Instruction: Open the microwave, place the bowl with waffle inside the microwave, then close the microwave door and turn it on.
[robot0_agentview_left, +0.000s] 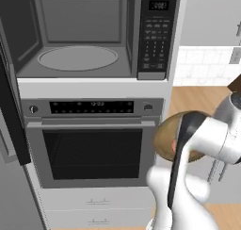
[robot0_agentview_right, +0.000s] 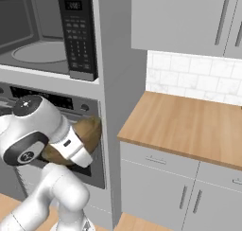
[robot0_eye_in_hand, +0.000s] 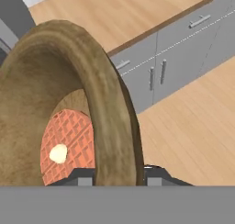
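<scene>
The microwave (robot0_agentview_left: 89,33) stands open, showing its grey cavity and round glass turntable (robot0_agentview_left: 77,58), with the keypad panel (robot0_agentview_left: 155,36) to the right. The microwave door (robot0_agentview_left: 14,125) is swung out at the left and I see it edge-on. The brown wooden bowl with waffle (robot0_eye_in_hand: 55,103) is tilted, and the reddish-orange waffle (robot0_eye_in_hand: 69,140) lies against its bottom. My gripper (robot0_eye_in_hand: 117,177) is shut on the bowl's rim, one finger inside and one outside. The bowl (robot0_agentview_left: 164,135) hangs below the microwave, to the right of the oven front, partly behind my arm. It also shows beside the arm (robot0_agentview_right: 87,130).
A steel oven (robot0_agentview_left: 92,149) with a windowed door sits under the microwave, with drawers (robot0_agentview_left: 94,205) below it. To the right runs a wooden counter (robot0_agentview_right: 189,126) over grey cabinets (robot0_agentview_right: 179,192). Upper cabinets (robot0_agentview_right: 189,17) hang above the white tile wall.
</scene>
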